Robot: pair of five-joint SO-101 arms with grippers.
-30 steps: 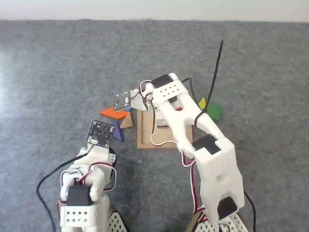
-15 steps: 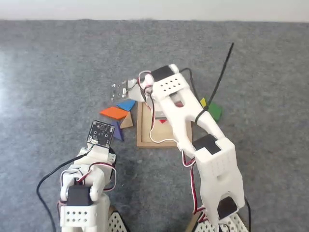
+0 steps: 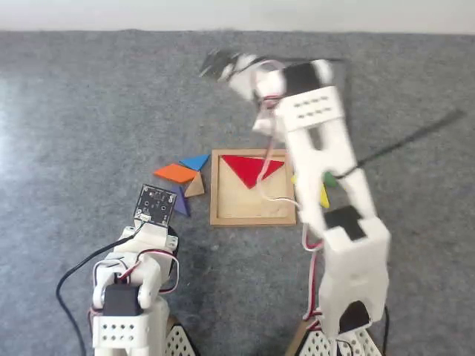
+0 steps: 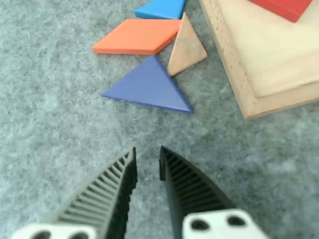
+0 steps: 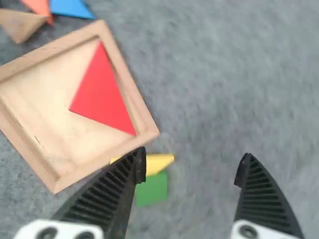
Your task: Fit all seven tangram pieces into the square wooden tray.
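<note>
The square wooden tray [image 3: 216,189] lies mid-table with one red triangle [image 3: 252,167] in its far half. Left of it lie an orange parallelogram [image 3: 176,173], a blue triangle [image 3: 196,161], a small wooden triangle [image 3: 195,186] and a purple triangle [image 3: 182,202]. Yellow [image 3: 323,196] and green [image 3: 329,178] pieces sit at the tray's right. My right gripper [image 5: 194,157] is open and empty, high up beyond the tray's far edge. My left gripper [image 4: 147,154] is part open and empty over carpet, a short way from the purple triangle [image 4: 147,87].
Grey carpet covers the table, with wide free room on the far side and to both sides. The right arm [image 3: 312,111] stretches over the tray's right edge. A black cable juts out to its right.
The right arm rose from the tray's far left corner and swung to the far side, uncovering the red triangle in the tray. The left arm stayed put.
</note>
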